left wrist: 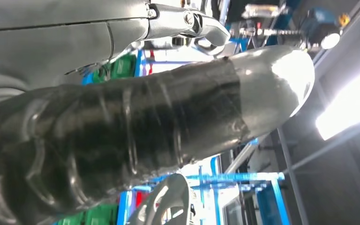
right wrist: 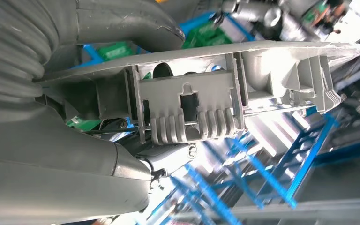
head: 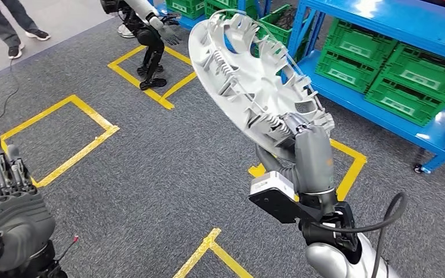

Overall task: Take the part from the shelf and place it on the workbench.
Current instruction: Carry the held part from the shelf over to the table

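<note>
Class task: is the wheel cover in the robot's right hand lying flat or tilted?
Tilted. The wheel cover, gripped at its lower rim by the right hand, slants up and away, ribbed back showing.

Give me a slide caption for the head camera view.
Right hand holds a grey wheel cover by its rim above grey carpet, blue shelf alongside.

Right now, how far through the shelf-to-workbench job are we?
Done: the part, a grey wheel cover, is off the blue shelf and clear of it. In hand: the right hand grips the cover at its rim, held up tilted over the carpet; the left hand carries nothing. Left: carrying it to the workbench and setting it down; these views don't show a workbench.
</note>
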Tool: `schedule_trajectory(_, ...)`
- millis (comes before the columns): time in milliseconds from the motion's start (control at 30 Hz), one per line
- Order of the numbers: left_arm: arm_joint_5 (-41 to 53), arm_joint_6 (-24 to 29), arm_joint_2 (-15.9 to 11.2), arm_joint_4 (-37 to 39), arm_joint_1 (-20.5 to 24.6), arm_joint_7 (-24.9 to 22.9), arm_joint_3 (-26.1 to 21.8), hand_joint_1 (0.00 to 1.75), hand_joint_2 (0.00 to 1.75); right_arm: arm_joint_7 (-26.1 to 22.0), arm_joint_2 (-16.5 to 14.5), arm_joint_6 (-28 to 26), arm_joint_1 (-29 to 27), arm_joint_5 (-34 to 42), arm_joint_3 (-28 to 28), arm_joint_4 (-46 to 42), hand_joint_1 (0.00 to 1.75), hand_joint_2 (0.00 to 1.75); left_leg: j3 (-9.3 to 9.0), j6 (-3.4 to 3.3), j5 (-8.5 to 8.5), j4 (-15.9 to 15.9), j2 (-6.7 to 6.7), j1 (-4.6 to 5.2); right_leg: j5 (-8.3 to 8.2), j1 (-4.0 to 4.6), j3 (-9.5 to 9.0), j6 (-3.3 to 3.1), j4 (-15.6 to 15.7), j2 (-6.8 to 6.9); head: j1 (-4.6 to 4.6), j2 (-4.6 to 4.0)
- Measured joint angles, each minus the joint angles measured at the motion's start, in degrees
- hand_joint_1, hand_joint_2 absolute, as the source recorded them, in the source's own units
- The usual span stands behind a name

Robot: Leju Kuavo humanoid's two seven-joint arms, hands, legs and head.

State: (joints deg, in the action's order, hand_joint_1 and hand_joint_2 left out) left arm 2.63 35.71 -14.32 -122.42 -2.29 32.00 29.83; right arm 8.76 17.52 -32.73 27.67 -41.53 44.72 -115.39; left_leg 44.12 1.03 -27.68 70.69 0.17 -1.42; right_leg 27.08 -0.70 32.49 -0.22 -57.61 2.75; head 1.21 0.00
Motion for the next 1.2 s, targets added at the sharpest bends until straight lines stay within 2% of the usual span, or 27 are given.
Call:
schedule_trajectory(67,0.0,0.2,0.0,0.1,0.0,0.2,0.0,0.00,0.00,-0.6,-0.2,0.0,-0.1,0.7,0.0,0.3,1.75,1.75,-4.49,-0.07,2.20,-7.1,1.93,0.15,0.34,0.10,-0.06,0.52,-0.3,1.26,0.58,0.00)
schedule_trajectory(100,0.1,0.4,0.0,0.1,0.0,0.3,0.0,0.00,0.00,-1.0,-0.2,0.0,-0.1,1.0,0.0,0.4,1.75,1.75,-6.31,-0.37,2.72,-9.9,2.73,0.32,0.51,0.24,-0.08,0.85,-0.4,1.83,0.74,0.00)
schedule_trajectory(133,0.2,0.5,0.0,0.1,0.0,0.4,0.0,0.00,0.00,-1.5,-0.3,-0.1,0.0,1.3,0.0,0.5,1.75,1.75,-7.38,-0.73,2.79,-11.6,3.21,0.51,0.63,0.37,-0.09,1.19,-0.5,2.32,0.82,-0.01)
schedule_trajectory(167,0.4,0.7,0.0,0.0,0.0,0.5,-0.1,0.00,0.00,-1.9,-0.4,-0.1,0.1,1.6,0.0,0.6,1.75,1.75,-7.62,-1.16,2.59,-12.1,3.01,0.74,0.69,0.49,-0.13,1.54,-0.5,2.87,0.79,-0.01)
schedule_trajectory(233,0.9,1.0,-0.1,0.0,-0.1,0.5,-0.1,0.00,0.00,-2.7,-0.6,-0.3,0.2,1.9,0.0,0.8,1.75,1.75,-7.61,-1.92,2.91,-12.3,1.53,0.65,0.90,0.35,-0.20,2.22,-0.5,3.61,0.58,-0.01)
schedule_trajectory(300,1.5,1.3,-0.1,-0.2,-0.1,0.3,-0.1,0.00,0.00,-3.4,-0.8,-0.7,0.3,2.3,0.0,1.1,1.75,1.75,-7.81,-2.59,3.17,-12.6,0.14,0.39,2.57,0.07,0.79,2.73,-2.8,1.75,0.18,0.00)
schedule_trajectory(367,2.1,1.4,-0.1,-0.4,0.0,-0.1,-0.1,0.00,0.00,-4.2,-0.8,-1.2,0.3,2.7,0.0,1.4,1.75,1.75,-7.91,-3.04,3.27,-12.7,-1.23,0.31,5.77,-0.08,3.90,2.86,-9.4,-1.13,-0.59,0.00)
schedule_trajectory(400,2.3,1.5,-0.1,-0.4,0.0,-0.3,-0.1,0.00,0.00,-4.5,-0.9,-1.4,0.2,3.0,0.0,1.6,1.75,1.75,-7.88,-3.16,3.28,-12.7,-2.03,0.40,7.08,-0.08,5.82,2.84,-13.3,-1.78,-0.95,0.00)
schedule_trajectory(433,2.6,1.5,-0.1,-0.4,0.0,-0.6,-0.1,0.00,0.00,-4.8,-0.9,-1.5,0.2,3.1,-0.1,1.8,1.75,1.75,-7.86,-3.20,3.28,-12.7,-2.86,0.47,7.60,-0.07,7.32,2.80,-16.0,-2.12,-1.21,0.00)
schedule_trajectory(467,2.9,1.5,-0.1,-0.4,0.0,-0.8,-0.1,0.00,0.00,-5.0,-0.9,-1.7,0.2,3.4,-0.1,2.0,1.75,1.75,-7.86,-3.22,3.27,-12.6,-3.75,0.52,7.05,-0.05,7.99,2.70,-16.8,-2.30,-1.43,0.00)
schedule_trajectory(500,3.2,1.5,-0.1,-0.4,0.0,-1.0,-0.1,0.00,0.00,-5.2,-0.9,-1.9,0.2,3.6,-0.1,2.2,1.75,1.75,-7.86,-3.20,3.26,-12.5,-4.62,0.54,5.48,-0.04,7.65,2.53,-15.3,-2.47,-1.63,0.00)
schedule_trajectory(533,3.6,1.5,-0.2,-0.5,0.0,-1.3,-0.1,0.00,0.00,-5.6,-0.9,-2.0,0.2,3.8,-0.1,2.4,1.75,1.75,-7.87,-3.18,3.24,-12.3,-5.47,0.54,3.27,-0.04,6.44,2.30,-12.0,-2.91,-1.85,0.00)
schedule_trajectory(600,4.1,1.6,-0.2,-0.7,0.2,-1.6,-0.1,0.00,0.00,-6.2,-1.0,-2.2,0.2,4.2,-0.2,2.6,1.75,1.75,-7.65,-2.96,3.24,-12.1,-6.91,0.47,0.22,-0.21,3.40,1.74,-4.9,-5.29,-2.14,0.00)
schedule_trajectory(667,4.3,1.6,-0.3,-0.9,0.2,-1.8,-0.1,0.00,0.00,-6.5,-1.1,-2.4,0.3,4.4,-0.2,2.8,1.75,1.75,-7.04,-2.25,3.51,-12.0,-8.15,0.16,-0.19,-0.17,1.80,1.40,-1.8,-6.84,-2.27,0.00)
schedule_trajectory(733,4.4,1.7,-0.4,-1.1,0.2,-2.0,-0.2,0.00,0.00,-6.6,-1.3,-2.6,0.4,4.4,-0.3,3.0,1.75,1.75,-6.55,-1.34,3.88,-12.2,-9.24,-0.17,-0.35,-0.09,1.37,1.04,-1.2,-5.92,-2.43,0.00)
schedule_trajectory(767,4.5,1.7,-0.5,-1.2,0.1,-2.0,-0.2,0.00,0.00,-6.6,-1.4,-2.7,0.5,4.5,-0.3,3.1,1.75,1.75,-6.22,-1.03,3.75,-11.9,-8.50,-0.08,-0.54,-0.17,1.09,0.73,-0.7,-5.30,-2.36,0.00)
schedule_trajectory(800,4.6,1.7,-0.6,-1.4,0.2,-2.0,-0.2,0.00,0.00,-6.7,-1.6,-2.7,0.5,4.6,-0.4,3.2,1.75,1.75,-5.50,-0.79,3.12,-10.8,-6.92,0.09,-0.74,-0.25,0.80,0.39,-0.3,-4.59,-2.07,-0.01)
schedule_trajectory(867,4.6,1.8,-0.8,-1.5,0.4,-2.1,-0.3,0.00,0.00,-7.0,-1.8,-2.9,0.5,4.7,-0.6,3.4,1.75,1.75,-2.50,-0.49,0.42,-5.1,-2.64,0.33,-0.92,-0.12,0.43,-0.08,0.2,-3.14,-1.24,-0.01)
schedule_trajectory(900,4.4,1.7,-0.9,-1.6,0.5,-2.1,-0.3,0.00,0.00,-7.1,-1.9,-3.0,0.5,4.7,-0.6,3.6,1.75,1.75,-0.63,-0.34,-1.11,-1.3,-1.40,0.26,-0.90,0.01,0.44,-0.20,0.2,-2.40,-0.89,-0.01)
schedule_trajectory(933,4.1,1.6,-1.0,-1.6,0.5,-2.1,-0.3,0.00,0.00,-7.3,-1.9,-3.1,0.5,4.8,-0.6,3.7,1.75,1.75,0.91,-0.22,-2.06,1.7,-0.82,0.17,-0.85,0.09,0.46,-0.22,0.1,-1.64,-0.68,0.00)
schedule_trajectory(967,3.6,1.4,-1.0,-1.6,0.4,-2.1,-0.3,0.00,0.00,-7.3,-2.0,-3.2,0.5,4.8,-0.6,3.9,1.75,1.75,1.57,-0.13,-2.13,3.1,-0.52,0.12,-0.78,0.12,0.48,-0.20,0.1,-0.86,-0.50,0.00)
schedule_trajectory(1000,3.2,1.2,-1.1,-1.6,0.4,-1.9,-0.3,0.00,0.00,-7.4,-2.1,-3.2,0.4,4.9,-0.6,4.0,1.75,1.75,1.09,-0.08,-1.29,2.3,-0.30,0.08,-0.68,0.13,0.47,-0.13,0.0,-0.11,-0.29,0.00)
schedule_trajectory(1033,2.8,0.9,-1.1,-1.6,0.4,-1.7,-0.4,0.00,0.00,-7.4,-2.1,-3.2,0.4,4.9,-0.6,4.2,1.75,1.75,-0.49,-0.10,0.16,-0.4,0.11,0.07,-0.57,0.12,0.43,-0.01,-0.1,0.60,-0.03,0.00)
schedule_trajectory(1100,2.1,0.4,-1.2,-1.6,0.6,-1.3,-0.5,0.00,0.00,-7.5,-2.2,-3.2,0.4,4.9,-0.7,4.3,1.75,1.75,-5.15,-0.38,2.43,-8.1,2.42,0.35,-0.23,0.32,0.31,0.49,-0.3,1.79,0.53,0.00)
schedule_trajectory(1133,2.0,0.2,-1.2,-1.6,0.7,-1.1,-0.5,0.00,0.00,-7.5,-2.3,-3.2,0.5,4.9,-0.7,4.3,1.75,1.75,-6.77,-0.71,2.86,-10.7,3.26,0.56,-0.07,0.47,0.28,0.81,-0.4,2.31,0.66,0.00)
schedule_trajectory(1167,1.9,0.0,-1.2,-1.6,0.9,-1.0,-0.6,0.00,0.00,-7.6,-2.3,-3.1,0.6,4.9,-0.7,4.3,1.75,1.75,-7.62,-1.09,2.88,-12.0,3.70,0.79,0.03,0.62,0.25,1.15,-0.5,2.85,0.67,0.00)
schedule_trajectory(1200,1.8,-0.2,-1.2,-1.7,1.0,-0.8,-0.6,0.00,0.00,-7.6,-2.4,-3.1,0.7,4.9,-0.8,4.3,1.75,1.75,-7.72,-1.50,2.86,-12.2,3.19,0.98,0.07,0.71,0.23,1.46,-0.5,3.42,0.58,0.00)
